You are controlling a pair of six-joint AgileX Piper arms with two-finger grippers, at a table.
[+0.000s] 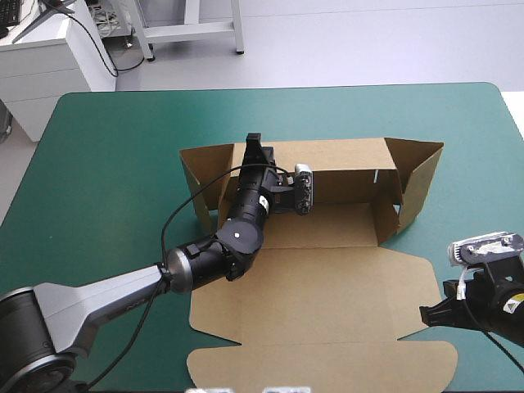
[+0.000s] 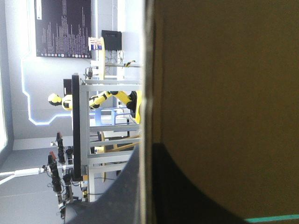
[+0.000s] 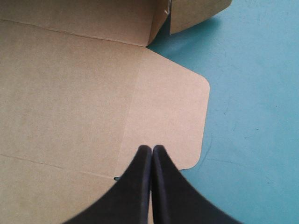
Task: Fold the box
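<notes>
Two grippers I am watching: my left gripper (image 1: 255,148) pinches the raised far wall (image 1: 344,155) of the brown box (image 1: 327,278), which lies mid-table on the teal-green cover (image 1: 106,164), while my right gripper (image 3: 152,148), fingers pressed together on nothing, sits above its rounded right flap (image 3: 173,116).
</notes>
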